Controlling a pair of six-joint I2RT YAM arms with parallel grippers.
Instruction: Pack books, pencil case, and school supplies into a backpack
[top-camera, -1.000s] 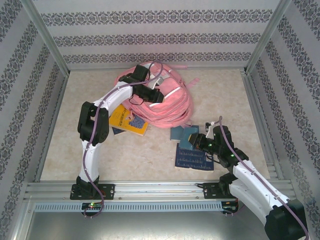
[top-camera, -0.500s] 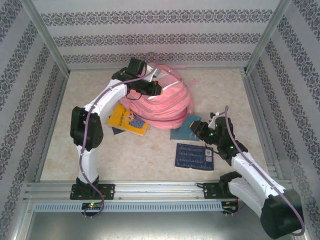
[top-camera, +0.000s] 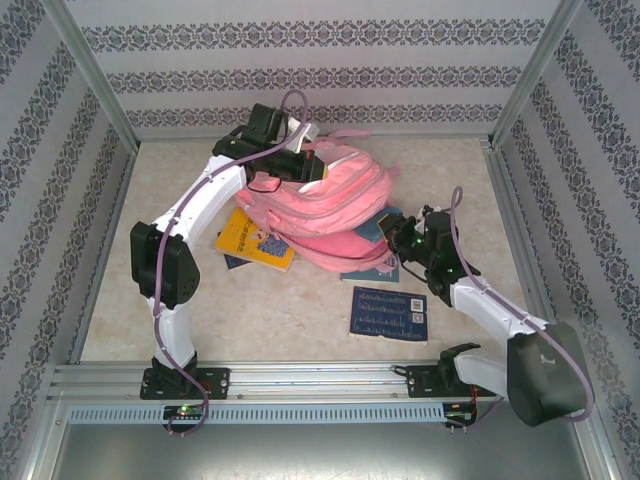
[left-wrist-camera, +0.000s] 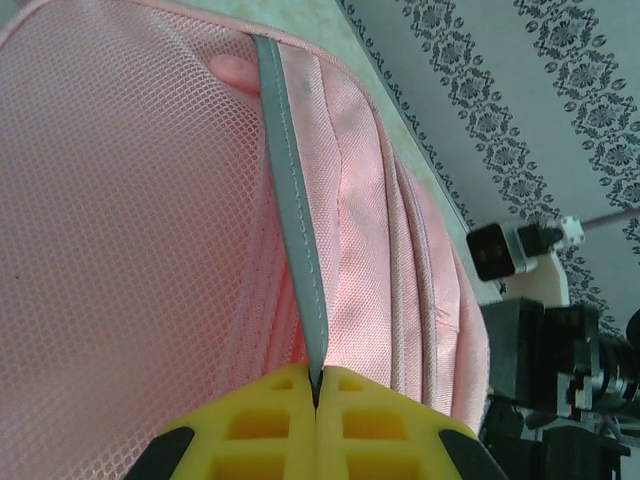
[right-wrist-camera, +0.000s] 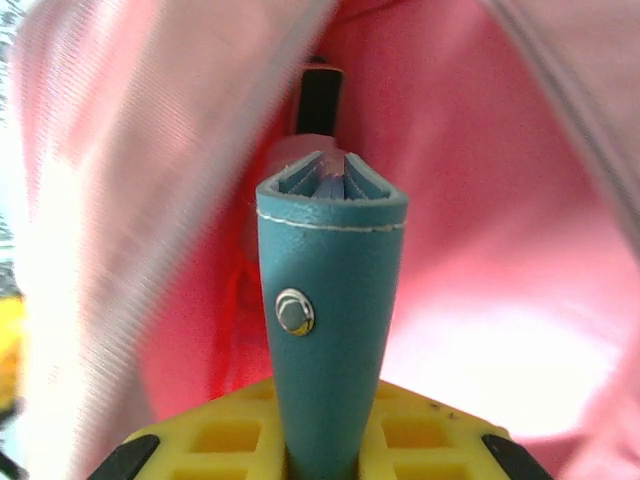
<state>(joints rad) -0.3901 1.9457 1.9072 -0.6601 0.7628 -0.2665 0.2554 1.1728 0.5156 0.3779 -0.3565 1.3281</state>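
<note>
The pink backpack lies in the middle of the table, its front raised. My left gripper is shut on the pale grey stripe at the edge of the backpack, yellow pads pressed together on it. My right gripper is shut on a teal-blue book with a metal snap, held edge-on. This book points into the backpack's pink inside. A yellow cartoon book lies left of the backpack. A navy book lies in front.
Another teal-blue flat piece lies on the table under the backpack's front edge. A dark book corner sticks out from under the yellow book. Metal frame rails run along the near edge and the sides. The right arm shows beside the backpack.
My left gripper has pulled the backpack's edge up and back, opening it. My right gripper has carried the teal-blue book from the table up to the backpack's mouth.
</note>
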